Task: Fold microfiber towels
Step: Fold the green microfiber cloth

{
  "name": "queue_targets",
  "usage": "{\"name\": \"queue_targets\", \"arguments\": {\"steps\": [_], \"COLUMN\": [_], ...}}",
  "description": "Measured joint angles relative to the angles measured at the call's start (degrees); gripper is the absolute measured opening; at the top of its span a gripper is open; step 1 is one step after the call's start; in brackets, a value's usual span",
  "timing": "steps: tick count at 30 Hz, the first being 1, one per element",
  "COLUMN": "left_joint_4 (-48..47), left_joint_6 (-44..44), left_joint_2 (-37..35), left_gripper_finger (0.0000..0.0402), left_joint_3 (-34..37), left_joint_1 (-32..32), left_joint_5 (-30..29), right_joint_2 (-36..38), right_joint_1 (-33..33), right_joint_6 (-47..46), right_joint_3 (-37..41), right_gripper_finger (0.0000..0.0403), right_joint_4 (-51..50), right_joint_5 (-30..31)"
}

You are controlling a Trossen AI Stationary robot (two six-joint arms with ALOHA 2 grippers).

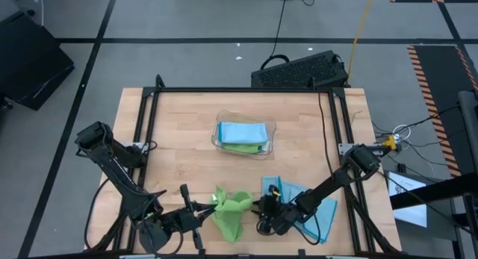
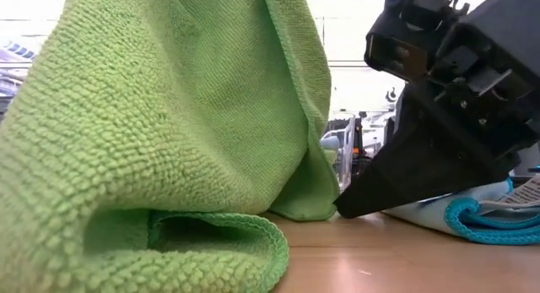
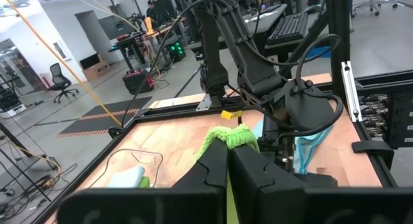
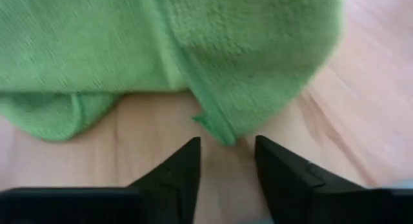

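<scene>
A lime green microfiber towel [image 1: 230, 213] is bunched up near the table's front edge. Its upper part is raised and its lower end [image 1: 230, 231] lies on the wood. My left gripper [image 1: 209, 207] comes at it from the left and is shut on it. My right gripper [image 4: 227, 146] stands open just right of the towel, pointing slantwise down. A hanging towel corner [image 4: 218, 128] lies just ahead of its fingertips and nothing is between them. A light blue towel [image 1: 302, 205] lies flat under my right arm. My left gripper pinches a bunched fold at the green towel's raised top [image 3: 233, 135] between its two fingers. The fingers lie about level and come from the table's left. The towel hangs slack below the hold, with its lower end on the table.
A clear plastic tray [image 1: 270, 139] with folded blue and green towels stands at the table's middle. A black frame rail [image 1: 239, 89] runs around the tabletop. Bare wood lies to the left and far side of the tray.
</scene>
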State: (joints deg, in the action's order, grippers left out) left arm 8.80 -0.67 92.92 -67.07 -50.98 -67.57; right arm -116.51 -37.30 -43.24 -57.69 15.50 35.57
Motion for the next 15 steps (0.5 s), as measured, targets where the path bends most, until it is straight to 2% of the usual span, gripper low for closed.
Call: {"name": "queue_targets", "arguments": {"steps": [7,11,15], "left_joint_4": [0.0,0.02,0.02], "left_joint_6": [-0.04,-0.04,-0.26], "left_joint_2": [0.0,0.0,0.0], "left_gripper_finger": [0.0009,0.0004,0.0009], "left_joint_3": [0.0,0.0,0.0], "left_joint_1": [0.0,0.0,0.07], "left_joint_5": [0.02,0.42,0.46], "right_joint_2": [-1.73,-1.77,-1.86], "right_joint_1": [0.49,1.12,1.29], "right_joint_6": [-0.12,-2.0,-2.11], "right_joint_3": [-0.04,-0.13,-0.13], "right_gripper_finger": [0.0207,0.0215,0.0204], "right_joint_4": [6.37,5.62,5.17], "right_joint_5": [-0.55,0.91,1.78]}}
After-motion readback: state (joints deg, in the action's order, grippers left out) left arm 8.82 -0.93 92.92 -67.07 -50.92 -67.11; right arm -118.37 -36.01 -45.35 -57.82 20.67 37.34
